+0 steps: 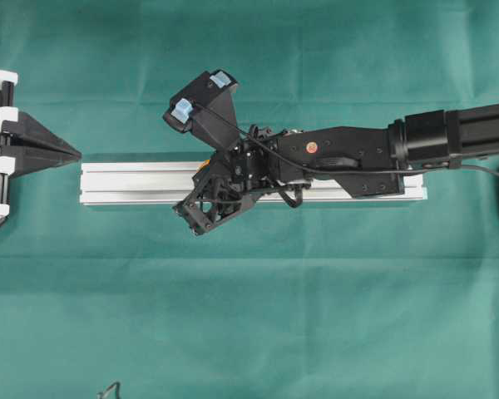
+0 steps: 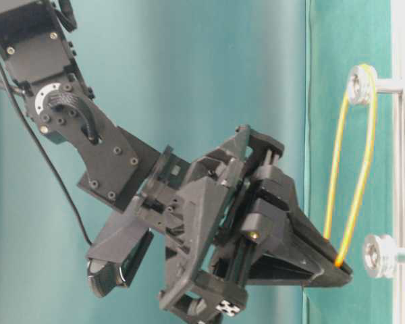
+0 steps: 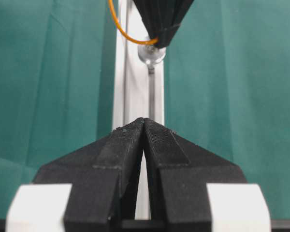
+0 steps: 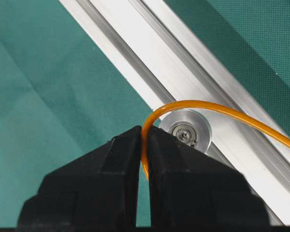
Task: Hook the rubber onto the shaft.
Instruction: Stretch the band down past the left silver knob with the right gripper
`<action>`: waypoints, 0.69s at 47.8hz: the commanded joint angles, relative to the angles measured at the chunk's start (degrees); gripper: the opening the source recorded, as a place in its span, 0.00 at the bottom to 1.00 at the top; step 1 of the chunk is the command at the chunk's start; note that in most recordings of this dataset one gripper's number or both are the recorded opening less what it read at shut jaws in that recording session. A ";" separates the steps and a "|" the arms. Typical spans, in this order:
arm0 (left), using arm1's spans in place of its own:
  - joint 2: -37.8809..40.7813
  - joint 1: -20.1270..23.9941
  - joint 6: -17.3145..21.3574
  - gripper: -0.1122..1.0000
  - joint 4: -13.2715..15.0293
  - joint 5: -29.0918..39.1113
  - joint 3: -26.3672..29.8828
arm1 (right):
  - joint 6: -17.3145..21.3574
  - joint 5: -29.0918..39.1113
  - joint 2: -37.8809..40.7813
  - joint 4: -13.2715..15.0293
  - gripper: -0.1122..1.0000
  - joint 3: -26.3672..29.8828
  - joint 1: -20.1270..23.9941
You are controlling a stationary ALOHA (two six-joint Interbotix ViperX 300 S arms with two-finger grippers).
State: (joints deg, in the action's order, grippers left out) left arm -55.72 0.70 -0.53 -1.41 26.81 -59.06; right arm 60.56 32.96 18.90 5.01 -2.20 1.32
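Observation:
The rubber (image 4: 203, 104) is a thin orange loop, and my right gripper (image 4: 145, 129) is shut on one end of it. That pinched end curves round the upper left edge of a silver shaft pulley (image 4: 186, 130) on the aluminium rail (image 4: 135, 43). In the table-level view the rubber (image 2: 334, 169) stretches from the upper shaft pulley (image 2: 360, 84) down to the right gripper (image 2: 343, 264). It ends just beside the lower shaft pulley (image 2: 378, 255); whether it sits in that groove I cannot tell. My left gripper (image 3: 144, 121) is shut and empty, off the rail's left end.
The rail (image 1: 133, 183) lies across a green cloth, with the right arm (image 1: 349, 150) stretched above it. The left gripper (image 1: 75, 155) points at the rail's left end. A small black object (image 1: 108, 389) lies at the front edge.

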 commanded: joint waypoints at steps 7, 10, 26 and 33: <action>0.26 -0.09 -0.09 0.10 -0.09 -0.35 1.49 | 0.00 -0.18 -0.35 -1.23 0.16 2.55 -0.53; 0.26 -0.09 -0.09 0.10 -0.09 -0.35 1.58 | 0.00 -0.18 -0.09 -1.67 0.16 2.81 -0.79; 0.18 -0.09 -0.18 0.10 -0.09 -0.26 1.58 | -0.09 -0.35 1.49 -4.92 0.16 3.78 -1.32; 0.26 -0.09 -0.18 0.10 -0.09 -0.26 1.49 | -0.18 -0.44 2.02 -6.24 0.16 3.78 -1.32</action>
State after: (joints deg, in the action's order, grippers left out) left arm -55.72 0.70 -0.62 -1.41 26.81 -59.06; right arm 60.47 32.96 21.80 -0.53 -0.09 -0.09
